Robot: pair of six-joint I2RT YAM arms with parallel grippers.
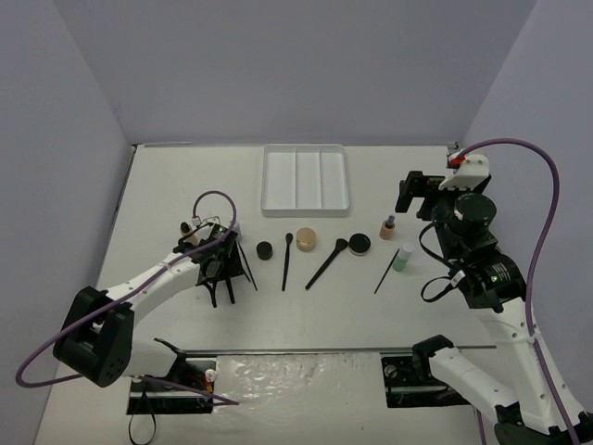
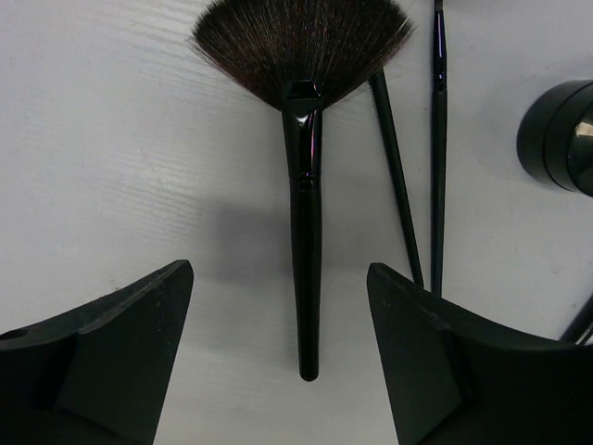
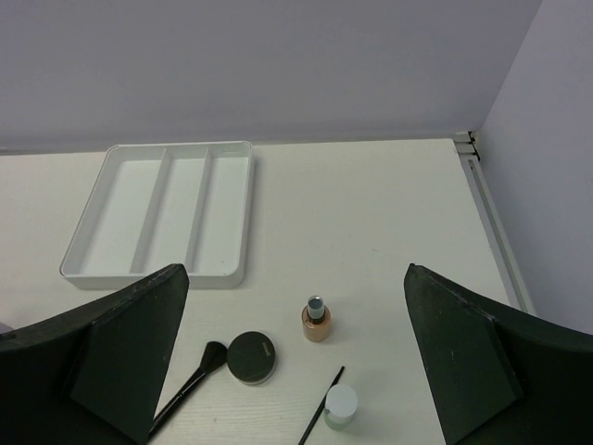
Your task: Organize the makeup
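Where the left gripper point(image 2: 278, 275) hangs: low over the table point(image 2: 111, 148), jaws apart, gripping nothing.
Between its fingers point(image 2: 111, 352): the handle of the fan brush point(image 2: 306, 232), with a gap on each side and neither finger touching it.
Fan brush axis: in the left wrist view it runs 12 to 6 o'clock, bristles at 12, handle end at 6.
Room at 9 o'clock: bare table beside the handle.
Room at 3 o'clock: tight; two thin brushes point(image 2: 437, 158) lie just beside the handle, nearly parallel to it. Their lower ends meet the edge of the finger on that side. A round black compact point(image 2: 561, 134) lies farther out.
Left arm point(image 1: 148, 278): in the top view it stretches from its base toward 1 o'clock, wrist bent down.
Right gripper point(image 3: 296, 273): jaws wide, empty, held well above the table.
Right arm point(image 1: 482, 250): raised, gripper facing 11 o'clock in the top view.
Below the right gripper: a tan bottle point(image 3: 316, 320) stands upright, with a pale green bottle point(image 3: 340, 405) at its 5 o'clock and a second compact point(image 3: 251, 357) at its 8 o'clock.
White tray point(image 3: 153, 276): at 10 o'clock in the right wrist view, well apart from the bottles.
Gold-tan jar point(image 1: 306, 240): in the top view, at 6 o'clock from the tray, between the two compacts.
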